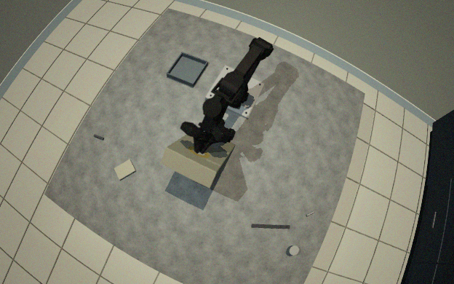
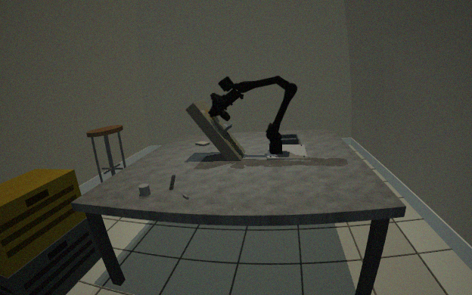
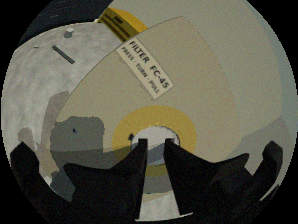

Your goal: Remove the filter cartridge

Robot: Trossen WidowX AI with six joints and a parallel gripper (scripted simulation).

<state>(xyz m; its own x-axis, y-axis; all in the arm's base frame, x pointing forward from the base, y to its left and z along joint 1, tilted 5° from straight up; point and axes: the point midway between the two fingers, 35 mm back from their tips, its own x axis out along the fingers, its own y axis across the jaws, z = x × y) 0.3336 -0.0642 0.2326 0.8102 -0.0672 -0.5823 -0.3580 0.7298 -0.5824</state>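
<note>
The tan service panel stands tilted, facing the arm. A yellow ring on its face surrounds the pale round filter cartridge. The cartridge sits inside the ring; whether it stands proud of the face cannot be told. My gripper is at the panel face, its fingertips close together and shut on the cartridge at its slots, which the fingertips hide. A dark square marker shows on the ring, left of the cartridge in the wrist view. The blue-grey tray lies beside the arm's base.
A label is on the panel. The arm's white base plate lies beside the tray. Also on the table are a flat pale block, a dark bar, a small cylinder and a short dark piece.
</note>
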